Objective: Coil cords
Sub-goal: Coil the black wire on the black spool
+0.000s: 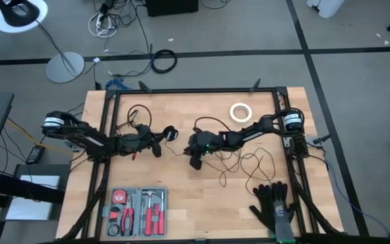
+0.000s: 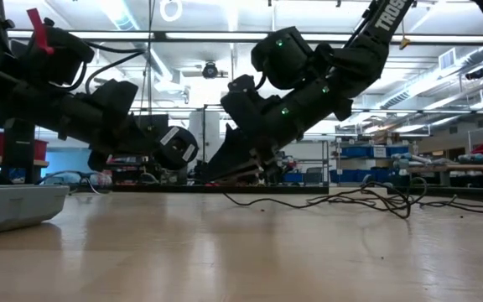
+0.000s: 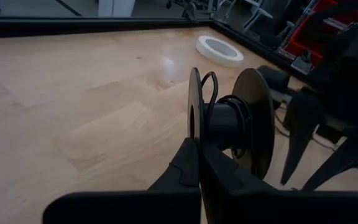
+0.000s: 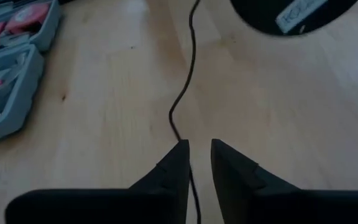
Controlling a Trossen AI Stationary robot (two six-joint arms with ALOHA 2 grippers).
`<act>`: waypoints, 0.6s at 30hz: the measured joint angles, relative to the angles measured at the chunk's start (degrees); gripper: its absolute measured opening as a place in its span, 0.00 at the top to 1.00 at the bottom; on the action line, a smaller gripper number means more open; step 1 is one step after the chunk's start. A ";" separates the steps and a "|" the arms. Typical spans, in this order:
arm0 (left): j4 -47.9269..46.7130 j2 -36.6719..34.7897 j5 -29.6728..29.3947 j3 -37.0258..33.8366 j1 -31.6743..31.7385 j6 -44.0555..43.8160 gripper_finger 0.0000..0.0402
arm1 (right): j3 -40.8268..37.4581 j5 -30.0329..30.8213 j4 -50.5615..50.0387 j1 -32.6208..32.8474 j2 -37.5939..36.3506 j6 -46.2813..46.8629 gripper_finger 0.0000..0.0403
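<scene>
High view gives you both arms reaching toward the middle of the wooden surface [image 1: 202, 203], forearms low and angled inward. Your left gripper [image 3: 199, 163] has its fingers pinched shut on the rim of the small black puck [image 3: 229, 121], which reads as a spool with two discs and a few turns of cord on its hub; it is held on edge above the surface. Your right gripper [image 4: 199, 149] tilts steeply down just beside it, fingers a narrow gap apart with the thin black cord [image 4: 188, 81] running between them; you cannot tell whether they touch it. More cord lies in loose loops on the surface near the right arm's base, beside the black gloves [image 1: 274, 207].
</scene>
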 joint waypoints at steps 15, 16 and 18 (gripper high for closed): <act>0.33 0.00 -0.02 0.00 0.00 -0.07 1.00 | 0.02 -0.46 -3.03 0.68 0.00 -0.94 0.82; 0.44 0.00 -0.02 0.00 0.00 -0.09 1.00 | 0.02 -0.33 -3.53 0.68 0.00 -1.21 0.82; 0.90 0.00 0.00 0.02 0.00 -0.09 1.00 | 0.02 0.66 -4.96 0.68 0.00 -1.16 0.85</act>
